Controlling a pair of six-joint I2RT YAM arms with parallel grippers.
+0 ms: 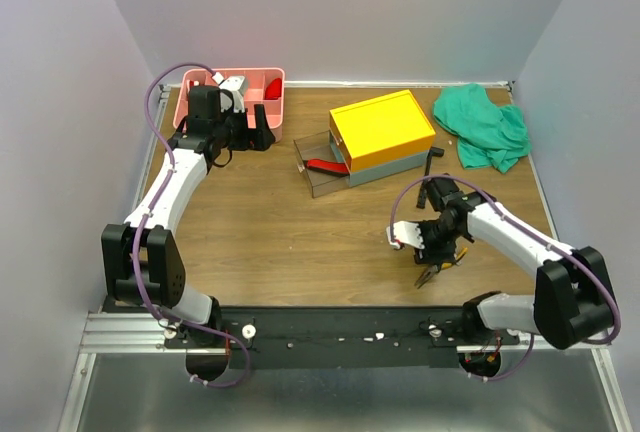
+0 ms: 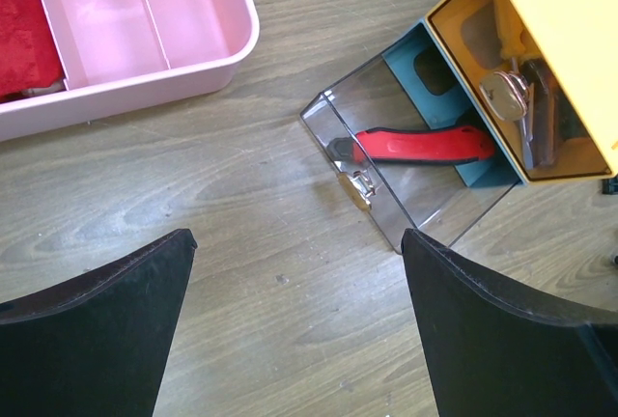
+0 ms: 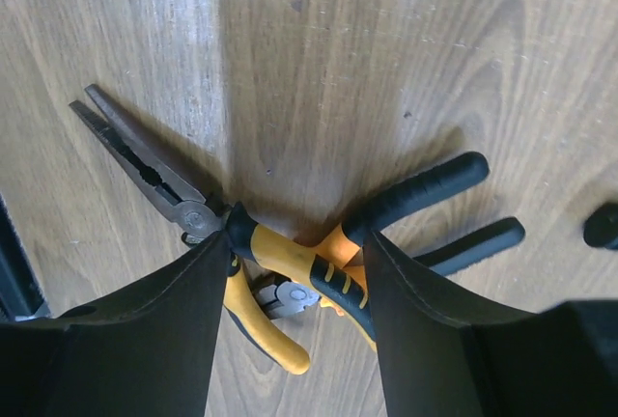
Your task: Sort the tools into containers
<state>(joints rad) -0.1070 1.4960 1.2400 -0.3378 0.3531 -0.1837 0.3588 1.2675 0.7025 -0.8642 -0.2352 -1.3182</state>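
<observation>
At the far left stands the pink tray [image 1: 232, 102], with something red [image 2: 24, 31] lying in one of its square compartments; the two compartments next to it show bare pink plastic. The left gripper [image 2: 294, 243] hangs just beside the tray's near edge, its fingers spread wide and holding nothing.

Toward the middle of the table [image 1: 300, 232] sits the grey toolbox [image 1: 383, 130] with its yellow lid. A clear drawer juts out at its left end, and the red-and-black cutter [image 2: 425, 144] lies inside it. A silver knob sits on the yellow tier above. Any lettering on the tools is too small to read.

Nearer the front right, the right gripper [image 1: 432, 255] is down over the orange-and-black pliers [image 3: 290, 261], two pairs tangled together. Its fingers [image 3: 174, 330] straddle the crossed handles close on both sides; I cannot tell whether they are clamped on them.

The green cloth [image 1: 483, 124] lies crumpled at the far right corner.
</observation>
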